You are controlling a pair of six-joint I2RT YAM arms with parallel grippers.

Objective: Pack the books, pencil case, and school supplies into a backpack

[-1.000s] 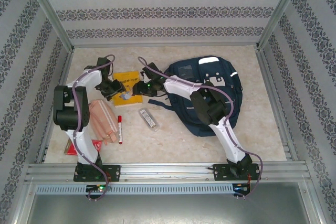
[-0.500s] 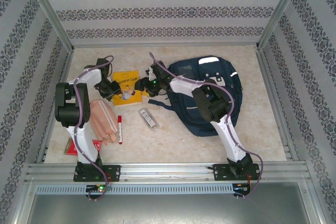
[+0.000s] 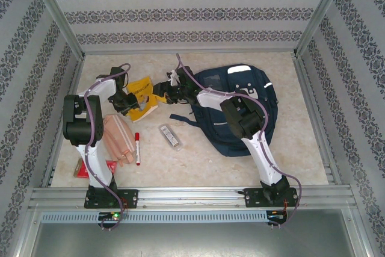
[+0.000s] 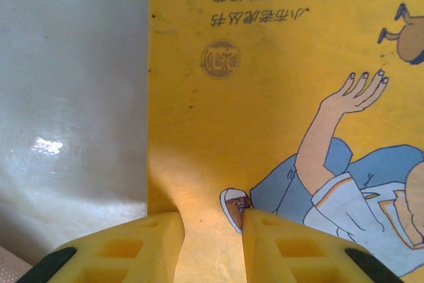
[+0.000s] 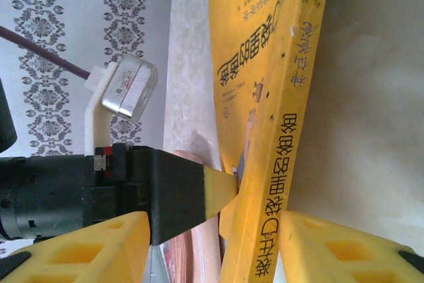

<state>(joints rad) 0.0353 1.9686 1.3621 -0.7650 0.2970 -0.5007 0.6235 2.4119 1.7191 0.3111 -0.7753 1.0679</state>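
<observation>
On the left side of the desk [image 3: 198,161] lie the red packet [image 3: 79,170], the peach fabric pouch [image 3: 117,139] and the marker [image 3: 137,148], all flat and not packed yet. Behind them, the left end effector [image 4: 212,230] pinches the yellow book [image 3: 143,91] by one edge, and the cover bends a little between its fingers. The book looks tipped up off the desk. The clear pencil case [image 3: 170,136] lies on a slant nearer the arm bases. Next comes the right end effector [image 5: 213,230]. Its fingers are spread, one on each side of the book's spine, and the spine runs straight away from it. There is a gap on one side, so I think it has not gripped yet. The blue backpack [image 3: 252,106] lies flat to the right of the book, so the book must go that way, and the right arm is nearer. I cannot tell if the backpack is open or what is inside.
</observation>
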